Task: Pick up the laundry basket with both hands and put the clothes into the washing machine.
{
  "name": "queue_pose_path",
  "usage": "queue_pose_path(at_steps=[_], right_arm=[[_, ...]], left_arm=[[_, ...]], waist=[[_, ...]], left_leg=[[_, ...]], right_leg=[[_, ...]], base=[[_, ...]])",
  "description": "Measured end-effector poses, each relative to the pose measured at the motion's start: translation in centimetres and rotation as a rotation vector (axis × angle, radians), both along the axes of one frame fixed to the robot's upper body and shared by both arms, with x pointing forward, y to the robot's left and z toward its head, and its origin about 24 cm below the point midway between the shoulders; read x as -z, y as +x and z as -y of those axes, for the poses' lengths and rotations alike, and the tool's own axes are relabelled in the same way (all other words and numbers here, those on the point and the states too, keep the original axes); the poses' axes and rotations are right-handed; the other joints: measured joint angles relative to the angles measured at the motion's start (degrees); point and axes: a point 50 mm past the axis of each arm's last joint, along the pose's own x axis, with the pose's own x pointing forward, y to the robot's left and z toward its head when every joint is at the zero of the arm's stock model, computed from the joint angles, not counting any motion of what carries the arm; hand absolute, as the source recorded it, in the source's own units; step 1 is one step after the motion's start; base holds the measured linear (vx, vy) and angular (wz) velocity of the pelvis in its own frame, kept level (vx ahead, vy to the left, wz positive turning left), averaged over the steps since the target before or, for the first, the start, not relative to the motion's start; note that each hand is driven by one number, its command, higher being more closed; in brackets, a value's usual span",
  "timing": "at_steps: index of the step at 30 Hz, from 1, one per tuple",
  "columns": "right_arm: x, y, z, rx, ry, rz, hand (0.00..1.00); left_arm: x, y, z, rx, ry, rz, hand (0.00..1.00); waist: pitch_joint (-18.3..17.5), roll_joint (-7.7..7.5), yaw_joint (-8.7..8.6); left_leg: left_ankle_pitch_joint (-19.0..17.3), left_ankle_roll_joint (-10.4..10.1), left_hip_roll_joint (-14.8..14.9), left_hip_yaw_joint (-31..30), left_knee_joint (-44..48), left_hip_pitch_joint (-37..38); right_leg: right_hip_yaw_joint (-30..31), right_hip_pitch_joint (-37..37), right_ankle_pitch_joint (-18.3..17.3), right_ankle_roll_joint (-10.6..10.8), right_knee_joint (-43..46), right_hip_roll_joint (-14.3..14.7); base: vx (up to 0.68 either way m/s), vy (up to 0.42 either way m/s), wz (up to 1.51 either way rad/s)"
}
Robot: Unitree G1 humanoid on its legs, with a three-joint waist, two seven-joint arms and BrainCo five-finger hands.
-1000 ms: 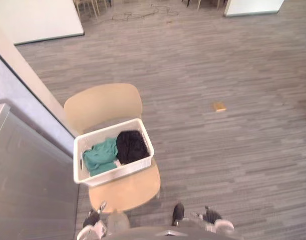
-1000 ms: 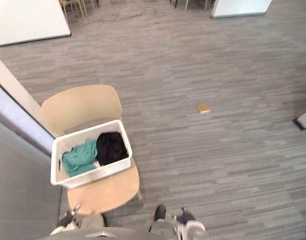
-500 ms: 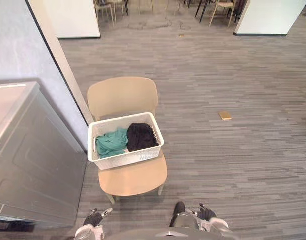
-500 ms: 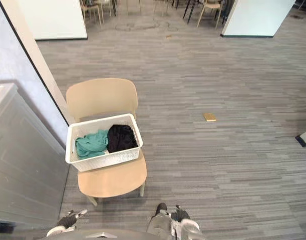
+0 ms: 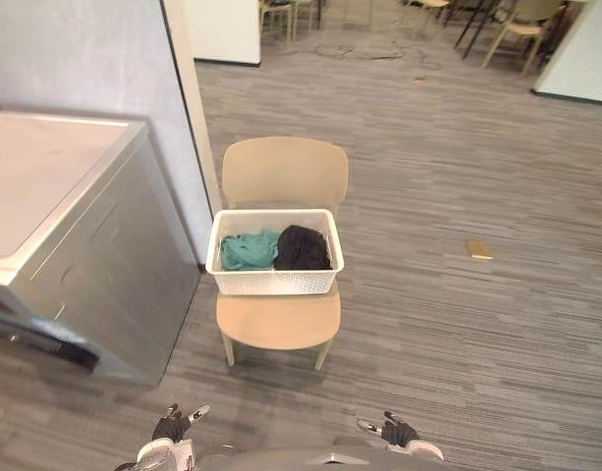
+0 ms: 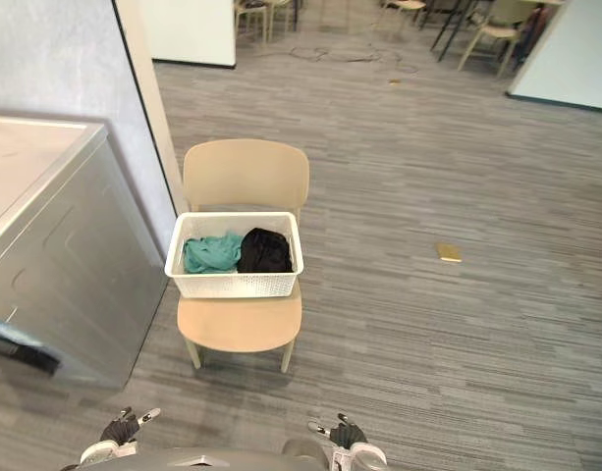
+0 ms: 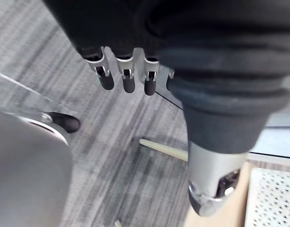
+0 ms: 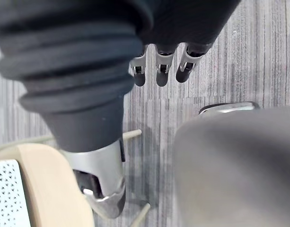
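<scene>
floor (image 5: 458, 334) grey planks | washer (image 5: 84, 255) left | basket (image 5: 276, 282) w/ clothes (image 5: 246, 251) on chair (image 5: 278, 321) ctr | L hand (image 7: 127, 78) & R hand (image 8: 161, 73) fingers straight, holding nothing

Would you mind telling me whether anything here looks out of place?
The white laundry basket sits squarely on the chair, clothes inside. Only a small tan object lies stray on the floor to the chair's right.

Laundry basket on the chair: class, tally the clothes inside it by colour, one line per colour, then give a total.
teal-green garment: 1
black garment: 1
Total in the laundry basket: 2
</scene>
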Motion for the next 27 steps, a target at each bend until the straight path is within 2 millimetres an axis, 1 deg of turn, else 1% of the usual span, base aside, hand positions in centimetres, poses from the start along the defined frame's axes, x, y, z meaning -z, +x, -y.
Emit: queue_pose_path(at_steps=[1, 3, 4, 5, 6, 7, 8, 9, 10, 11, 12, 13, 14, 15, 16, 17, 18, 19, 20, 21, 22, 23, 24, 25, 26, 27], right_arm=[[0.0, 0.0, 0.0, -0.001, 0.000, -0.003, 0.00], [0.1, 0.0, 0.0, -0.001, 0.001, -0.008, 0.00], [0.0, 0.0, 0.1, 0.003, -0.003, -0.008, 0.00], [0.0, 0.0, 0.1, 0.003, -0.004, -0.007, 0.00], [0.0, 0.3, 0.2, 0.005, -0.004, -0.001, 0.00], [-0.1, 0.5, 0.2, 0.020, 0.000, 0.004, 0.00], [0.0, 0.4, 0.1, 0.048, 0.011, -0.002, 0.00], [0.1, 0.2, 0.3, 0.100, 0.021, -0.008, 0.00], [0.1, 0.3, 0.5, 0.117, 0.022, -0.002, 0.00], [0.0, 0.0, 0.9, 0.137, 0.015, -0.003, 0.00], [0.1, -0.5, 1.3, 0.148, 0.008, -0.013, 0.00], [0.1, -0.8, 1.4, 0.151, 0.004, -0.018, 0.00], [0.1, -0.8, 1.5, 0.151, 0.002, -0.016, 0.00], [0.0, -0.8, 1.7, 0.154, -0.004, -0.004, 0.00], [-0.1, -0.7, 2.1, 0.156, -0.015, 0.003, 0.00], [0.1, -0.9, 1.3, 0.165, 0.010, -0.009, 0.00], [0.4, -1.6, 1.0, 0.167, 0.021, -0.038, 0.00], [0.6, -2.1, 1.1, 0.175, 0.023, -0.053, 0.00], [0.7, -2.8, 1.2, 0.187, 0.021, -0.068, 0.00], [0.7, -3.1, 1.7, 0.212, 0.017, -0.075, 0.00], [0.7, -3.0, 1.8, 0.211, 0.013, -0.073, 0.00], [0.6, -2.8, 2.0, 0.208, 0.008, -0.068, 0.00], [0.5, -2.7, 2.1, 0.206, 0.006, -0.064, 0.00], [0.5, -2.4, 2.0, 0.201, 0.005, -0.056, 0.00], [0.4, -2.1, 1.9, 0.187, 0.005, -0.050, 0.00], [0.3, -1.3, 1.4, 0.147, 0.007, -0.037, 0.00]], left_arm=[[0.0, 0.0, 0.2, 0.000, -0.005, 0.000, 0.00], [0.0, 0.0, 0.4, -0.018, -0.015, 0.005, 0.00], [0.0, 0.2, 0.5, -0.016, -0.012, 0.012, 0.00], [0.0, 0.2, 0.7, -0.014, -0.016, 0.015, 0.00], [0.0, 0.2, 0.8, -0.010, -0.017, 0.020, 0.00], [-0.1, 0.4, 0.8, -0.002, -0.012, 0.029, 0.00], [-0.2, 0.7, 0.4, 0.000, 0.000, 0.041, 0.00], [-0.4, 0.9, 0.0, -0.031, 0.005, 0.053, 0.00], [-0.4, 0.6, -0.2, -0.046, 0.006, 0.052, 0.00], [-0.3, 0.2, -0.4, -0.063, 0.009, 0.044, 0.00], [-0.3, 0.0, -0.5, -0.069, 0.010, 0.039, 0.00], [-0.3, -0.1, -0.5, -0.070, 0.011, 0.036, 0.00], [-0.2, -0.4, -0.6, -0.074, 0.012, 0.029, 0.00], [-0.1, -0.7, -0.6, -0.082, 0.009, 0.016, 0.00], [0.0, -1.0, -0.1, -0.085, -0.004, 0.006, 0.00], [0.0, -1.6, -1.0, -0.096, 0.020, -0.016, 0.00], [0.0, -1.7, -1.2, -0.085, 0.026, -0.022, 0.00], [0.0, -1.8, -1.3, -0.076, 0.030, -0.026, 0.00], [0.0, -1.7, -1.3, -0.060, 0.032, -0.029, 0.00], [0.0, -1.5, -0.9, -0.036, 0.025, -0.029, 0.00], [0.1, -1.5, -0.8, -0.028, 0.024, -0.030, 0.00], [0.1, -1.7, -0.8, -0.017, 0.023, -0.039, 0.00], [0.2, -1.9, -0.7, -0.006, 0.024, -0.044, 0.00], [0.2, -2.0, -0.7, 0.014, 0.027, -0.051, 0.00], [0.2, -1.7, -0.5, 0.034, 0.025, -0.046, 0.00], [0.2, -1.6, -0.5, 0.048, 0.026, -0.045, 0.00]], waist=[[0.2, 0.22, -0.02], [1.2, 1.32, 0.48], [2.4, 1.99, 0.52], [2.5, 2.18, 0.43], [2.7, 2.69, 0.36], [3.2, 2.92, 0.30], [3.9, 2.16, 0.22], [5.0, 1.47, 0.25], [5.2, 1.17, 0.20], [5.3, 0.74, -0.32], [5.4, 0.68, -0.68], [5.4, 0.71, -0.88], [5.2, 0.97, -1.30], [4.9, 2.23, -1.58], [4.8, 3.12, -1.57], [4.7, 1.13, -0.82], [4.0, -0.17, -1.18], [3.8, -0.50, -1.31], [3.6, -0.73, -1.56], [3.5, -0.47, -1.51], [3.5, -0.08, -1.42], [3.1, 0.63, -1.36], [3.0, 0.86, -1.36], [2.9, 1.00, -1.37], [2.9, 0.99, -1.48], [2.9, 0.98, -1.33]], left_leg=[[0.6, -0.3, 0.4, -1.0, -0.2, -0.7], [2.8, -1.0, 0.6, -4.3, -1.1, -1.6], [3.8, -1.5, 0.5, -6.5, -0.5, -2.1], [4.2, -1.8, 0.4, -7.4, 0.1, -3.1], [5.7, -2.1, 0.4, -8.2, 0.7, -4.4], [8.0, -2.1, 0.3, -8.2, -0.6, -4.9], [7.2, -1.2, 0.9, -5.3, -0.2, -5.3], [1.9, 2.6, 2.0, 2.5, 8.4, -7.2], [0.1, 3.9, 2.1, 4.3, 12.1, -7.4], [-3.3, 4.1, 2.3, 6.2, 17.4, -6.8], [-5.5, 3.8, 2.9, 6.6, 20.0, -6.1], [-6.8, 3.7, 3.6, 6.6, 21.2, -5.6], [-9.5, 3.3, 5.8, 6.8, 22.5, -5.1], [-11.8, 2.8, 9.2, 6.7, 21.6, -3.9], [-12.4, -1.4, 9.4, 6.9, 18.9, -3.2], [-10.6, -1.5, 5.6, 6.8, 16.0, -2.9], [-8.0, -0.2, 2.6, 6.1, 12.2, -1.7], [-7.0, 0.3, 1.2, 5.6, 10.7, -1.5], [-6.2, 1.0, -1.1, 4.2, 9.3, -1.5], [-5.9, 1.4, -3.4, 3.2, 9.1, -1.7], [-5.9, 1.4, -4.0, 3.1, 9.1, -1.8], [-5.7, 1.7, -4.7, 3.1, 9.3, -2.0], [-5.7, 1.8, -5.0, 2.9, 9.2, -2.1], [-5.4, 2.3, -5.5, 2.3, 8.9, -2.1], [-5.2, 3.1, -5.9, 1.9, 8.1, -2.1], [-5.0, 4.9, -6.4, 2.1, 5.8, -1.3]], right_leg=[[-1.0, 0.0, 0.6, -0.3, -0.6, 0.4], [-4.2, 0.9, 0.9, -0.7, -0.4, 0.5], [-6.6, 2.2, 1.0, -1.0, -0.4, 0.4], [-7.7, 2.2, 1.0, -1.3, -0.3, 0.4], [-9.1, 2.0, 1.2, -2.0, -0.4, 0.5], [-10.5, 2.0, 1.7, -2.7, -0.8, 0.2], [-13.1, 1.7, 2.8, -3.3, -1.4, -1.2], [-15.5, 2.2, 3.7, -3.0, -1.2, -2.8], [-16.5, 2.6, 4.0, -2.7, -1.2, -3.7], [-18.1, 3.6, 4.5, -2.0, -1.6, -5.4], [-19.4, 4.3, 4.8, -1.6, -2.2, -6.5], [-20.0, 4.6, 5.1, -1.5, -2.5, -7.0], [-21.0, 4.9, 5.8, -1.1, -3.4, -7.7], [-21.0, 4.6, 6.2, 0.6, -3.9, -7.5], [-20.7, 4.4, 6.7, 2.4, -3.9, -7.2], [-18.1, 3.6, 7.2, 3.9, -4.3, -8.6], [-17.7, 4.3, 7.1, 3.9, -5.0, -9.0], [-17.9, 5.3, 7.1, 3.9, -5.7, -9.1], [-19.2, 7.0, 7.1, 3.7, -7.4, -9.3], [-19.4, 9.1, 9.3, 3.9, -10.1, -10.3], [-19.2, 9.2, 10.1, 4.0, -10.4, -10.7], [-19.2, 9.1, 11.2, 3.9, -10.7, -11.2], [-19.2, 9.0, 11.8, 3.9, -10.7, -11.4], [-19.3, 8.9, 12.5, 3.9, -10.5, -11.8], [-19.2, 8.5, 12.8, 3.9, -9.3, -12.3], [-18.5, 5.6, 12.9, 3.8, -3.9, -13.7]], base=[[-0.19, -0.113, 0.75], [-0.22, -0.109, 0.87], [-0.24, -0.094, 0.85], [-0.24, -0.065, 0.86], [-0.16, -0.018, 0.71], [-0.19, 0.033, 0.81], [-0.18, 0.071, 0.96], [-0.16, 0.089, 0.87], [-0.14, 0.107, 0.96], [-0.15, 0.157, 0.81], [-0.15, 0.188, 0.81], [-0.15, 0.258, 0.71], [-0.11, 0.339, 0.67], [-0.10, 0.361, 0.62], [-0.06, 0.323, 0.44], [0.02, 0.229, 0.53], [0.07, 0.182, 0.61], [0.12, 0.135, 0.87], [0.10, 0.135, 0.89], [0.07, 0.152, 0.73], [0.03, 0.214, 0.42], [0.00, 0.176, 0.10], [-0.01, 0.165, 0.11], [-0.01, 0.067, 0.17], [-0.08, 0.082, 0.08], [-0.11, 0.066, 0.04]])
